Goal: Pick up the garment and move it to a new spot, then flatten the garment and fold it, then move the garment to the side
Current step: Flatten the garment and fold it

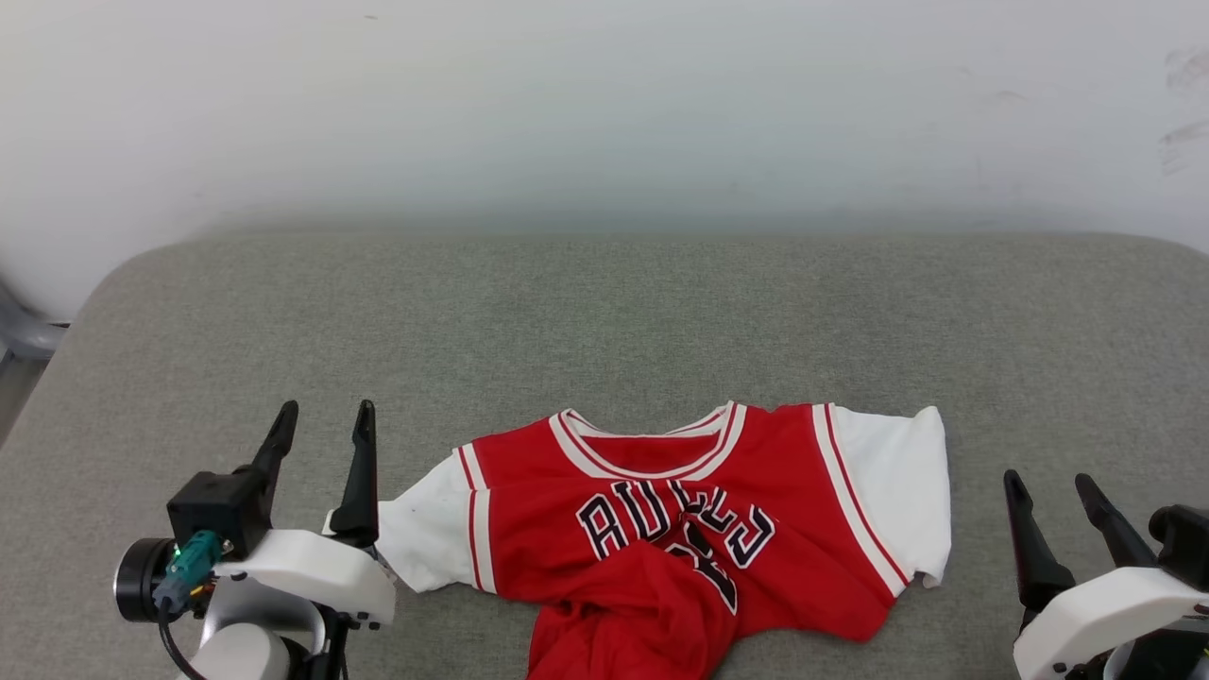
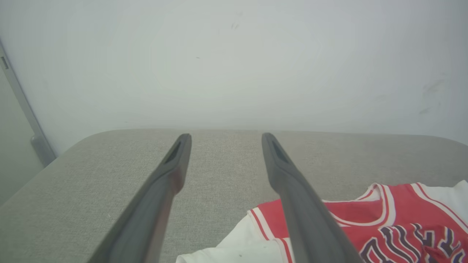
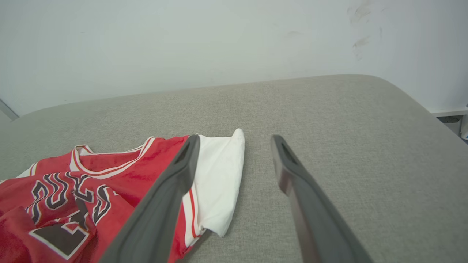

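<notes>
Left gripper (image 1: 327, 408): I read both jaws spread wide with nothing between them. In the left wrist view the left gripper (image 2: 225, 136) frames bare cushion (image 2: 109, 175), and its right finger (image 2: 310, 219) crosses in front of the garment (image 2: 384, 219). Just to this gripper's right lies the white left sleeve (image 1: 425, 529); from the head view I cannot tell whether the finger base touches the sleeve edge or only stands over it.

Right gripper (image 1: 1048, 480): jaws likewise spread, gripping nothing. It stands clear of the garment (image 1: 680, 529), to the right of the right sleeve (image 1: 897, 491), with a strip of cushion (image 1: 604, 312) between. In the right wrist view the right gripper (image 3: 235, 138) has its left finger (image 3: 164, 212) passing in front of the seam where the red body meets the white right sleeve (image 3: 223, 175); the sleeve's outer edge shows between the two fingers.

Garment (image 3: 109, 171): it lies on the cushion (image 3: 329, 146) between the two grippers, closer to the left one, collar pointing away from me. Both sleeves are spread outward. The lower red body is bunched up over the chest and covers part of the black number and lettering.

Beyond the cushion's far edge stands a pale wall (image 1: 604, 94).
</notes>
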Motion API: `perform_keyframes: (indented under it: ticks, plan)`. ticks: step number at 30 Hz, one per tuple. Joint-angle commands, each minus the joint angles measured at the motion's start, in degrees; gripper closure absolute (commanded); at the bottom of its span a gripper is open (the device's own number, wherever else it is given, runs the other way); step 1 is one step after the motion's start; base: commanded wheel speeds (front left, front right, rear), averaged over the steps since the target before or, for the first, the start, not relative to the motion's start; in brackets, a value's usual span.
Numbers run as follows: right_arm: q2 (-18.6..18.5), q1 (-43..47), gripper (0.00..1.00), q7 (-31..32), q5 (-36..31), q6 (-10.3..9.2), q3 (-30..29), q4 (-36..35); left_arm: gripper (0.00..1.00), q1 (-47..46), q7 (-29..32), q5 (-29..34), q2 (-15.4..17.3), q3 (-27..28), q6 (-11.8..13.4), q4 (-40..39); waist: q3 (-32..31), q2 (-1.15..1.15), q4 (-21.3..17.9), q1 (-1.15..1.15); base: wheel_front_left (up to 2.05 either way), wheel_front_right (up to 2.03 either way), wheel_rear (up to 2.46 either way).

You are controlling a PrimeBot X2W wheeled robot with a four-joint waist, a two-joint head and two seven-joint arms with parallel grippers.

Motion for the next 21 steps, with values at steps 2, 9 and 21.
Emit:
perform_keyframes:
  ticks: [2, 9, 21]
  plan:
    - [0.03, -1.74, 0.0, 1.17, 0.63, -0.03, -0.92, 1.87, 0.0, 2.32, -0.36, 2.24, -1.63, 0.72, 0.41, -3.0, 0.15, 0.0, 0.9, 0.0, 0.0, 0.0, 0.0]
    - [-1.8, -7.25, 0.0, 10.06, 1.71, -0.02, -3.48, 9.5, 0.0, 4.35, -0.32, 4.89, -4.66, 0.63, -0.08, -7.18, 2.04, 0.0, 2.99, 0.0, 0.0, 0.0, 0.0]
    - [-11.77, -24.54, 0.0, 30.81, 5.07, -0.02, -0.02, 24.38, 0.0, 1.47, -0.32, 7.85, -9.63, 1.6, -3.59, -8.63, 9.9, 0.0, 8.56, 0.0, 0.0, 0.0, 0.0]
